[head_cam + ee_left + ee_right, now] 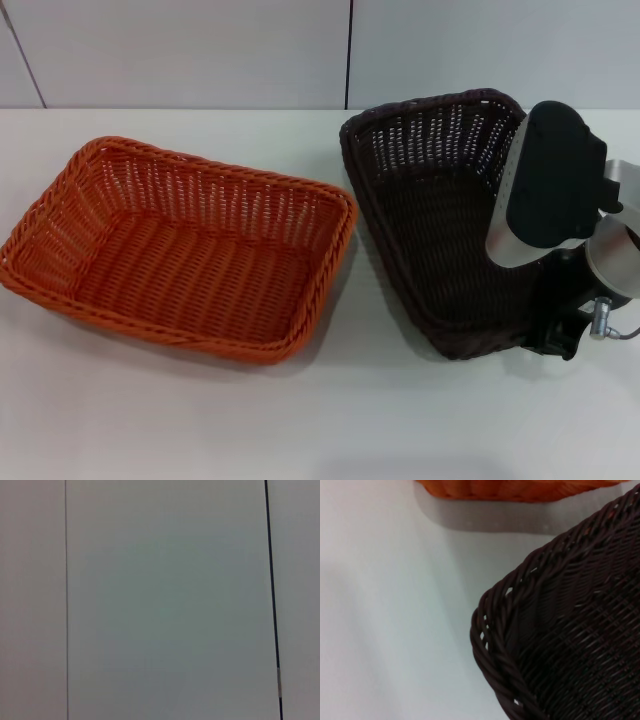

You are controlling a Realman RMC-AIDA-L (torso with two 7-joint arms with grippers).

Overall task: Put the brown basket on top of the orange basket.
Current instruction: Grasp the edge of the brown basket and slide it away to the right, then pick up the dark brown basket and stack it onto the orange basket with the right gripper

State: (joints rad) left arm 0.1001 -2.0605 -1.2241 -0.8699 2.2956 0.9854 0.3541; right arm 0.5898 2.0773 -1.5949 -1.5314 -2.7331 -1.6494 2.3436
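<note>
- The brown basket (440, 220) is in the right half of the head view. It is dark brown, nearly black, rectangular, with a braided rim and open-weave sloping sides.
- It sits flat on the table, its open side facing up.
- In the right wrist view one rounded corner of the brown basket (560, 640) fills the lower right, where the thick braid of the rim is clear.
- The orange basket (180, 250) sits flat in the left half of the head view, bright orange, with the same weave and similar size. Its right corner is just beside the brown basket, with a small gap between them.
- The right hand (555, 335) is at the right edge of the brown basket, at the right of the frame. Its fingers are hidden behind the wrist, so I cannot tell if they are spread or pinching the rim.
- The left hand is not seen in any view.
- The table is plain white and smooth.
- Behind the table is a pale wall (200, 50) made of panels with dark thin seams. The left wrist view shows only such pale panels (165, 605).
</note>
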